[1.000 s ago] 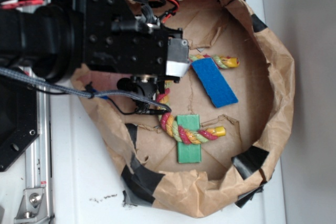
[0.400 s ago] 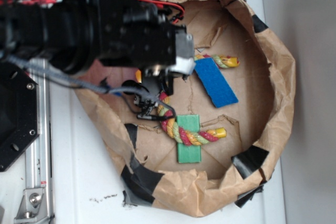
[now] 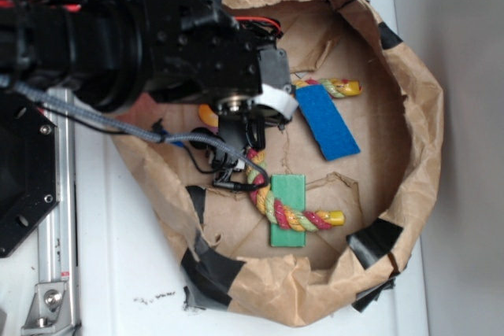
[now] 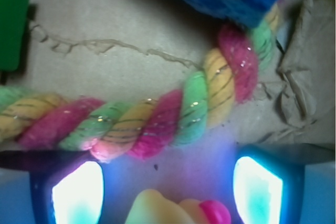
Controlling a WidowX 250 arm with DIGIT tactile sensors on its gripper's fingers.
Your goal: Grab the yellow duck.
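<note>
**Closing In on the Duck Beneath the Wrist**

Standing over the paper-lined bowl (image 3: pixel 417 116), you see the black arm (image 3: pixel 142 45) reaching in from the left, its head hanging low over the left part of the floor. That posture makes sense: the yellow duck (image 3: pixel 207 114) sits almost directly under it, only a small yellow-orange sliver peeking out by the wrist.

The wrist view explains more. The gripper (image 4: pixel 167 184) has its 2 glowing pads standing apart, spread wide, with the duck's pale yellow top and a pink-red bit between them at the bottom edge. I judge it lined up to straddle the toy, not yet pinching it.

Just beyond the duck lies the braided rope (image 4: pixel 157 124), curving close by; it could snag a finger. The blue strip (image 3: pixel 327 121) and green block (image 3: pixel 287 212) lie farther right, out of the way.
</note>
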